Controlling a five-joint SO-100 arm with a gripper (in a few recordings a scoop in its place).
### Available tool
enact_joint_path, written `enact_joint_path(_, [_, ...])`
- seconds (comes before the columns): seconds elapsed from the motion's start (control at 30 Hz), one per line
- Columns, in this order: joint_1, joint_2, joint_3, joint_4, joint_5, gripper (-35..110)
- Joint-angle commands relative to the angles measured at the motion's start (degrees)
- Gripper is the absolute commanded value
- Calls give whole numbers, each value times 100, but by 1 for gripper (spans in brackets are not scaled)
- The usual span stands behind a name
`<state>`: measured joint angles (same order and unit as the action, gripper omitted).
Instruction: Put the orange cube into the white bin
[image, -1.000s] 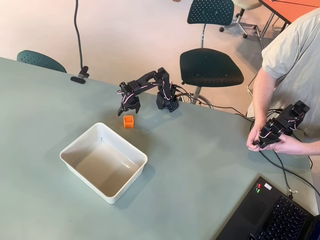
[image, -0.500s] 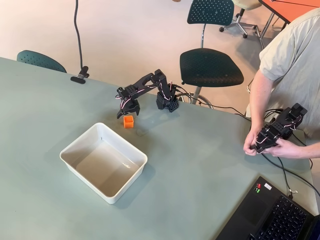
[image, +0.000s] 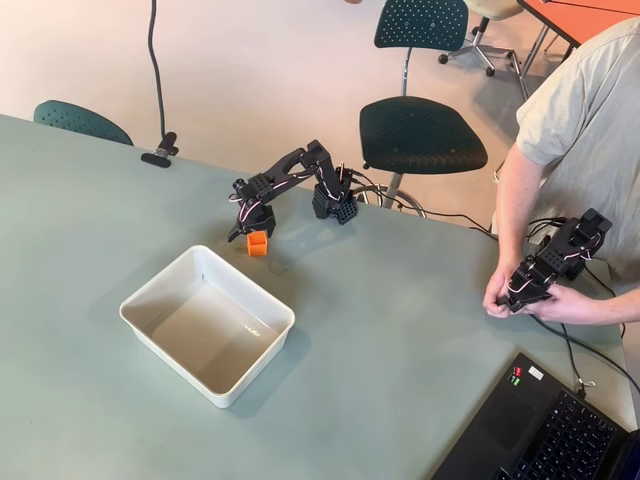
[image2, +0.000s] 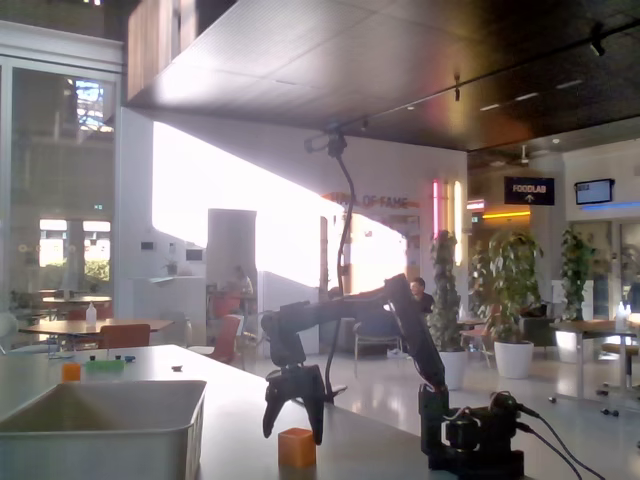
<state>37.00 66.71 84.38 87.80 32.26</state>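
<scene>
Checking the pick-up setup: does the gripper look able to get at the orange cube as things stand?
Probably yes. The gripper hangs open just above the orange cube, with nothing between them; the white bin sits off to the side.

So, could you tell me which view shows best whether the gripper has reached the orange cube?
The fixed view: from the side, the gripper hangs open just above the orange cube. The overhead view shows the gripper beside the cube, but height is unclear.

- Orange cube (image: 257, 243) (image2: 296, 448): small, bright orange, solid. Rests flat on the grey-green table, nearer the far edge in the overhead view. Sits apart from the bin, just beyond the bin's far corner.
- White bin (image: 140, 325) (image2: 120, 435): shallow rectangular white tub, rounded corners, flared walls. Upright on the table, turned diagonally to the table edges, interior bare.
</scene>
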Motion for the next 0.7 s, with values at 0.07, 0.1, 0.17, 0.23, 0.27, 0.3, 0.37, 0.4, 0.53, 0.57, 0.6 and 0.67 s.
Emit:
enact_joint_path(0.07, [0,-9,-167,-149,26,66])
enact_joint_path(0.1, [0,-9,-141,-237,26,66])
enact_joint_path(0.17, [0,-18,-114,-360,44,66])
enact_joint_path(0.23, [0,-18,-105,-378,53,66])
enact_joint_path(0.27, [0,-26,-105,-387,53,66])
enact_joint_path(0.3, [0,-35,-97,-387,53,66])
enact_joint_path(0.37, [0,-141,-123,-387,53,65])
enact_joint_path(0.4, [0,-220,-141,-387,53,65])
enact_joint_path(0.53, [0,-422,-158,-387,53,65])
enact_joint_path(0.57, [0,-422,-158,-387,44,65])
enact_joint_path(0.6, [0,-422,-158,-387,44,65])
enact_joint_path(0.67, [0,-404,-167,-387,44,65])
